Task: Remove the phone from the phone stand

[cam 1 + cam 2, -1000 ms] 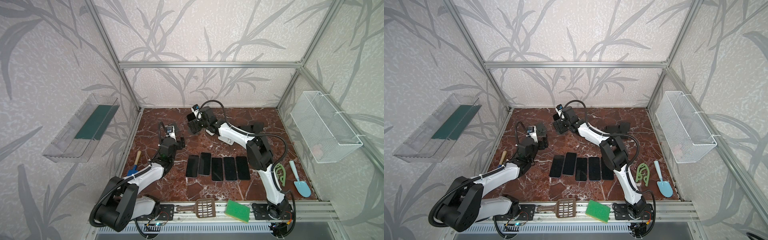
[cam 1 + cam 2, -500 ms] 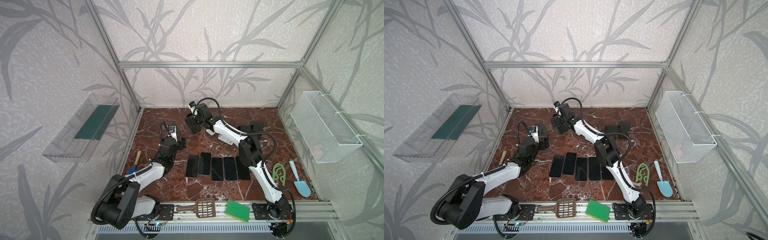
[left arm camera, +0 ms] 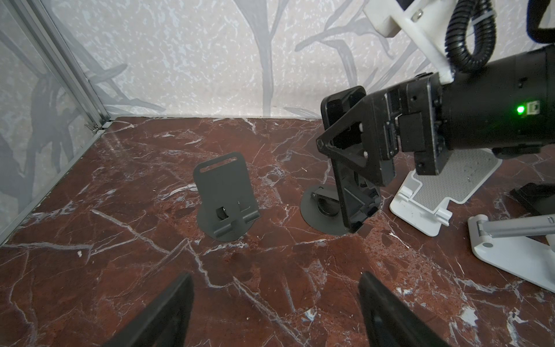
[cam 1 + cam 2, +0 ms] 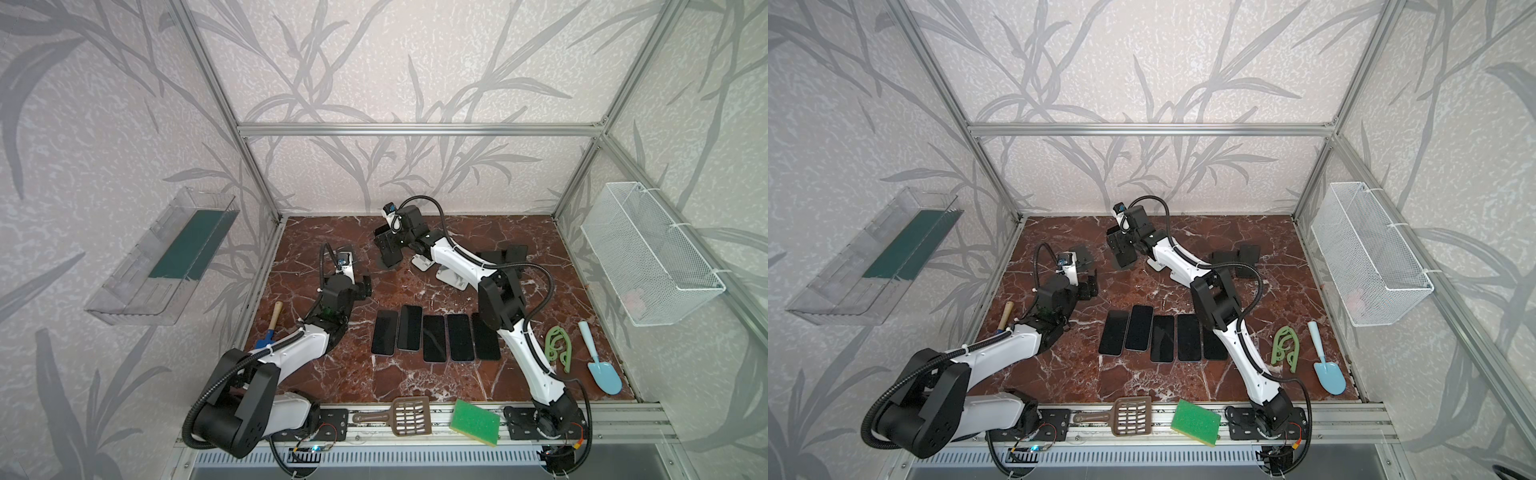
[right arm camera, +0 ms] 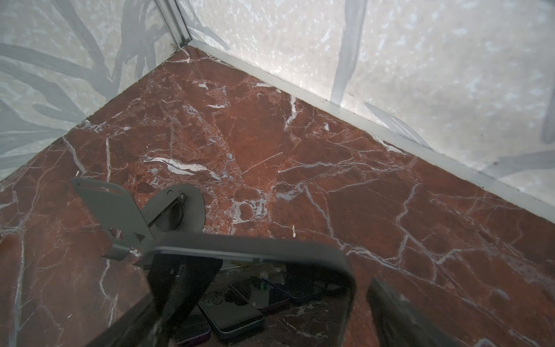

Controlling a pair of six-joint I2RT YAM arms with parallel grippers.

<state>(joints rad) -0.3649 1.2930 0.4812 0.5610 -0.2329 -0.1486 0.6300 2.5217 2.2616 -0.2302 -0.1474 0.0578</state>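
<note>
Left wrist view: the likeliest slip, I judge, is an off-centre squeeze or slanted pull that drags the black round-based phone stand (image 3: 318, 216) along, or tips the upright black slab phone (image 3: 356, 207) off it, near the red-brown marble tabletop's (image 3: 120, 240) back edge. The left arm stretches low along the left edge, with the left gripper (image 3: 274, 279) spread and empty, facing an empty black stand (image 3: 223, 192). The right arm reaches far forward, with the right gripper (image 3: 333, 126) wide astride the phone, not yet clamped.

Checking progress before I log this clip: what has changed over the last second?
The right arm's elbow swung toward the robot's left; the right gripper stayed at the phone on the phone stand, jaws straddling it, not clamped. Nothing grasped or released. Left gripper and the five flat phones unchanged.
</note>
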